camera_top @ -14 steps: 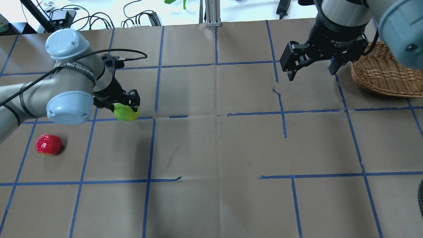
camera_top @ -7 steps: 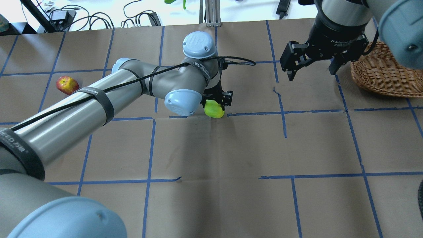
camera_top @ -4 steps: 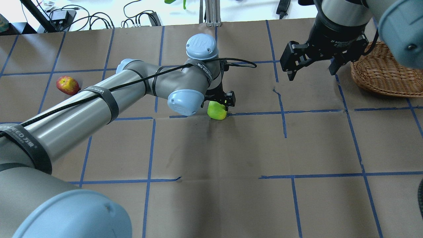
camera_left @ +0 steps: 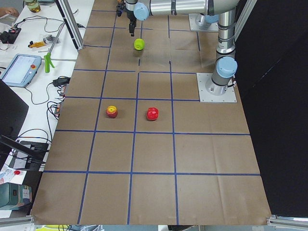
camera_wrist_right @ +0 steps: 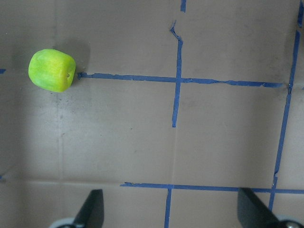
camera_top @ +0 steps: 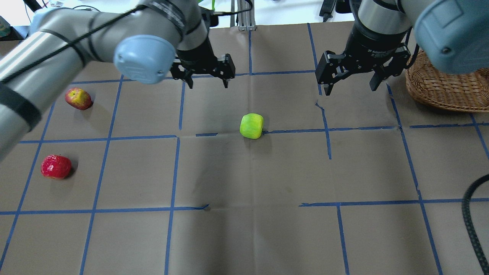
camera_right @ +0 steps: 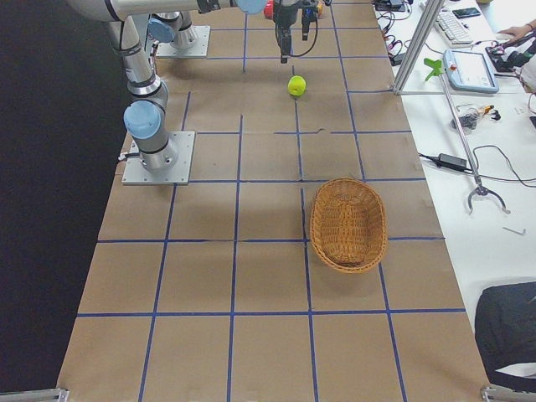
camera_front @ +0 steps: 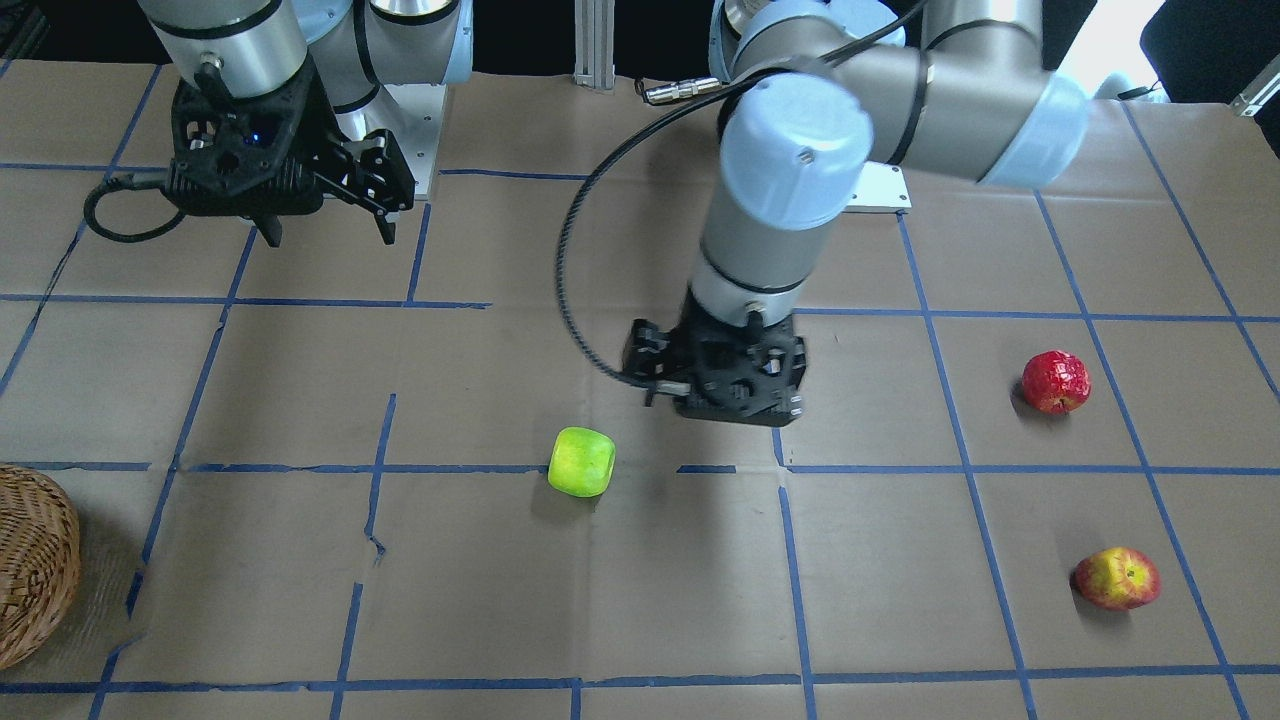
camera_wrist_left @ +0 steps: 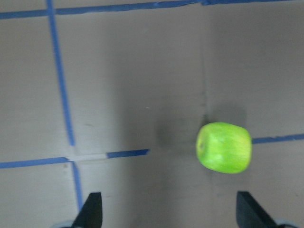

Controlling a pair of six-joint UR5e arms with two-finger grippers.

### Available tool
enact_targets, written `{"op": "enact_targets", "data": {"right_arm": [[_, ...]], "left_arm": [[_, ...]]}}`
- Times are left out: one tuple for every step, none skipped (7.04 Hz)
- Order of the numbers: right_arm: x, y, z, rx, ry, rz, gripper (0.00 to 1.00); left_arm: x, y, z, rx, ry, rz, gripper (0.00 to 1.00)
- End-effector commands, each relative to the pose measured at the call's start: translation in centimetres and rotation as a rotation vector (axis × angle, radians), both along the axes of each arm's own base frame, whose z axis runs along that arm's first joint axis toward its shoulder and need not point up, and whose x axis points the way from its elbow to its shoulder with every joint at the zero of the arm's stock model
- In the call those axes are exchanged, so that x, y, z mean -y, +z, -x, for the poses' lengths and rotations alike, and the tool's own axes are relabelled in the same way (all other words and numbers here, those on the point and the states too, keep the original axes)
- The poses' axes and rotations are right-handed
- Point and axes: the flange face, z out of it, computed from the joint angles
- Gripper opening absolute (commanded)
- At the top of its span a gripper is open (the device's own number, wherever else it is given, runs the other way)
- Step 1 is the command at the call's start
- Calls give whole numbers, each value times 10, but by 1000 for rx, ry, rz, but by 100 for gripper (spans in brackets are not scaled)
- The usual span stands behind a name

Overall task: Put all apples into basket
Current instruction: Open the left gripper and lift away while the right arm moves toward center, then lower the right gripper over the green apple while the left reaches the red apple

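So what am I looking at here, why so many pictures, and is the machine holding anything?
The machine is a robot with a left arm and a right arm at a paper-covered table. Each ends in a two-finger gripper: the left gripper and the right gripper. All pictures show one moment: one from above behind the robot, one facing it, two from the table's ends, and two from cameras on the wrists, looking down at the table. On the table lie a green apple in the middle, a red apple and a red-and-yellow apple on the robot's left, and a wicker basket on its right. Both grippers are open and hold nothing.
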Motion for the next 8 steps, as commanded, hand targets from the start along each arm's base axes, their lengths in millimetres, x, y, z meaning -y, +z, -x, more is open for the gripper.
{"op": "enact_targets", "data": {"right_arm": [[41, -46, -19, 4, -71, -2, 100], [50, -61, -54, 25, -65, 17, 100], [66, -86, -84, 33, -101, 31, 100], [76, -118, -118, 33, -126, 25, 100], [78, -140, -150, 37, -134, 33, 100], [80, -167, -174, 34, -157, 25, 100], [87, -194, -190, 38, -167, 33, 100], [88, -215, -195, 16, -165, 16, 100]], "left_arm": [[-33, 49, -161, 170, 91, -86, 99], [-43, 30, -245, 145, 52, -152, 99], [-57, 0, -329, 103, -16, -189, 99], [-72, -40, -407, 105, -22, -147, 98], [-89, -79, -439, 125, -73, -116, 98], [-100, -109, -439, 143, -121, -93, 98], [-103, -123, -435, 125, -122, -79, 98], [-96, -140, -431, 43, -124, -50, 98]]}}
